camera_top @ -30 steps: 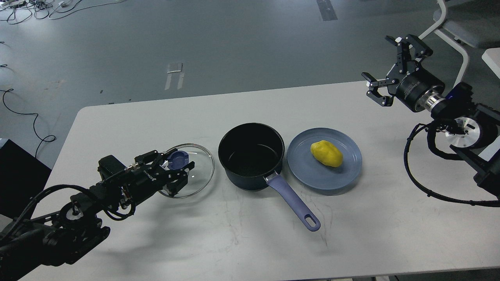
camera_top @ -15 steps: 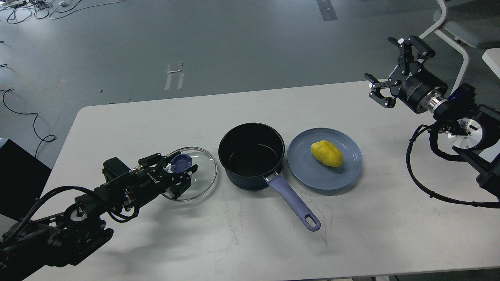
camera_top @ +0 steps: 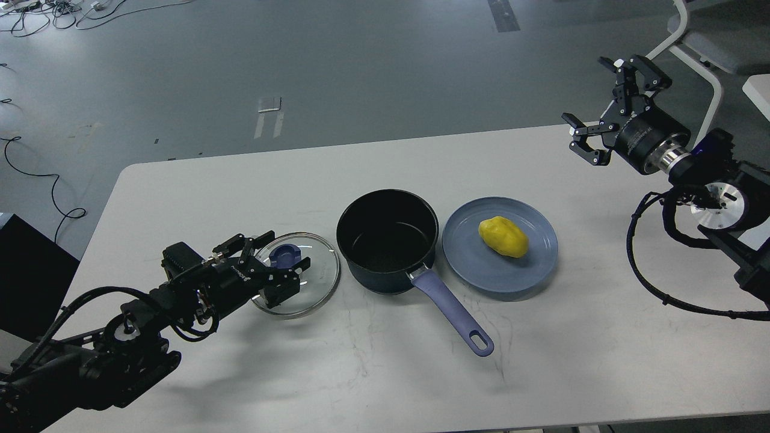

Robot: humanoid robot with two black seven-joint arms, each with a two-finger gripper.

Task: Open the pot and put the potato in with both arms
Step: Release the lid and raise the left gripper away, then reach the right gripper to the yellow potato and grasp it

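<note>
A long white rectangular table (camera_top: 180, 198) filled the middle and lower frame, with grey floor behind it in the upper part. The left black robot arm (camera_top: 114, 337) entered from the lower left corner, and the right black robot arm (camera_top: 716, 198) came in from the right edge.

Near the centre of the frame stood the dark round metal pot (camera_top: 387, 240), uncovered, its inside showing bare; its lavender handle (camera_top: 451, 313) ran toward the lower right. Just right of the pot, close to touching it, lay the round grey-blue plate (camera_top: 481, 270). Just left of the pot, the round clear glass lid (camera_top: 301, 278) lay flat on the table with its blue knob (camera_top: 286, 255) upward.

On the plate, right of centre, rested the yellow potato (camera_top: 503, 236), not in the pot.

The left gripper (camera_top: 275, 267) sat over the lid with its fingers spread on either side of the knob; whether they touched it could not be told. The right gripper (camera_top: 601, 102) hung in the upper right of the frame, well apart from the plate, its fingers (camera_top: 585, 147) spread wide and holding nothing.
</note>
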